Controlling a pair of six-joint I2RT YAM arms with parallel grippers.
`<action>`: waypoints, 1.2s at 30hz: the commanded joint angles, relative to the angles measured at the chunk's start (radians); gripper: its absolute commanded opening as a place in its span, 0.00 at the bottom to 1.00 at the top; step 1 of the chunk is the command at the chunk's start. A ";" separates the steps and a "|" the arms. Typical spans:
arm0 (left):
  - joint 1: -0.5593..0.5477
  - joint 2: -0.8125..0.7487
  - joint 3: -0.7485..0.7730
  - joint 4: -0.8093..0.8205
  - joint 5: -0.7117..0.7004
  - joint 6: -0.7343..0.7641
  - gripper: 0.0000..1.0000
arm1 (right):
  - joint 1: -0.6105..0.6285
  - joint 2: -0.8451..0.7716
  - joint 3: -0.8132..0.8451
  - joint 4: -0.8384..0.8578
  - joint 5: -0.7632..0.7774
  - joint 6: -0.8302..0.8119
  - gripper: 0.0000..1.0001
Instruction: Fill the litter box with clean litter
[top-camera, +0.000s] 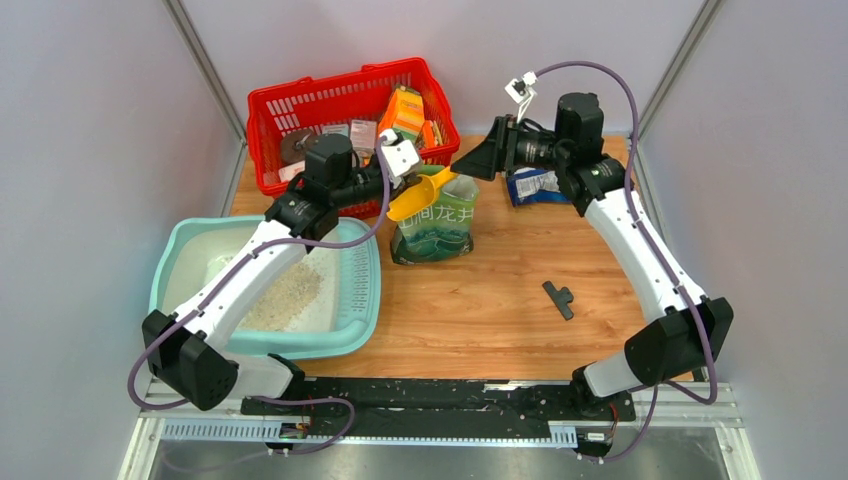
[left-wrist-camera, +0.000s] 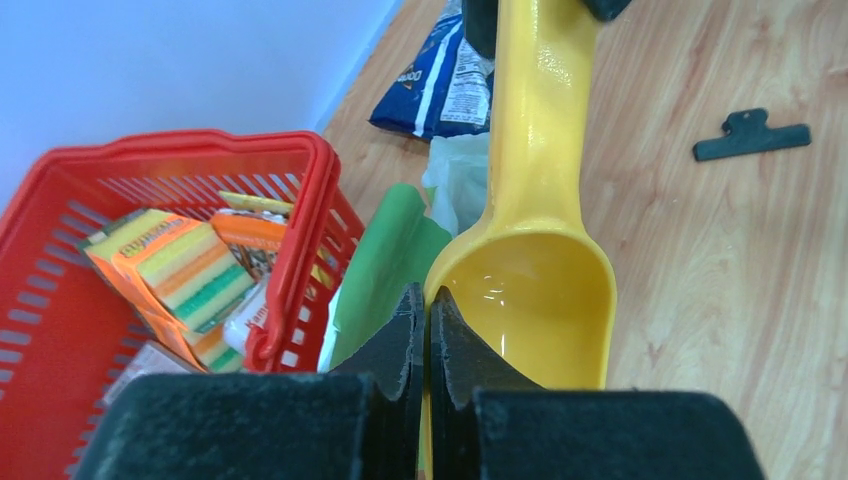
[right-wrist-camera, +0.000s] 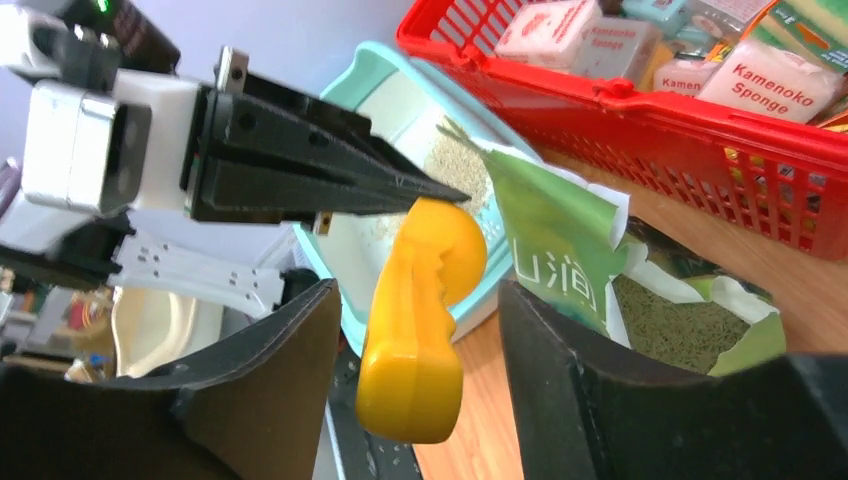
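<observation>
The pale teal litter box (top-camera: 366, 300) sits front left, with a heap of clean litter (top-camera: 288, 296) on its white floor; the right wrist view also shows this litter box (right-wrist-camera: 398, 88) and its litter (right-wrist-camera: 455, 160). A yellow scoop (top-camera: 420, 196) hangs empty over the open green bag (top-camera: 436, 226). My left gripper (left-wrist-camera: 427, 300) is shut on the rim of the scoop's bowl (left-wrist-camera: 535, 290). My right gripper (right-wrist-camera: 418, 288) stands open around the scoop's handle (right-wrist-camera: 412, 350), with a gap on each side. The bag (right-wrist-camera: 560, 250) holds greenish grains.
A red mesh basket (top-camera: 270, 112) with sponges and packets stands at the back, close behind the scoop. A blue snack bag (top-camera: 532, 186) lies under the right arm. A black clip (top-camera: 559, 298) lies on the wood to the right.
</observation>
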 joint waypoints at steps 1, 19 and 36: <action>-0.003 -0.018 0.012 0.051 -0.003 -0.148 0.00 | -0.058 -0.015 0.061 0.071 0.105 0.001 0.72; -0.006 0.014 0.055 0.052 0.017 -0.228 0.00 | 0.013 -0.024 -0.005 0.069 0.091 -0.013 0.67; -0.037 0.025 0.076 0.044 -0.045 -0.108 0.00 | 0.034 0.014 0.030 0.049 0.082 -0.022 0.45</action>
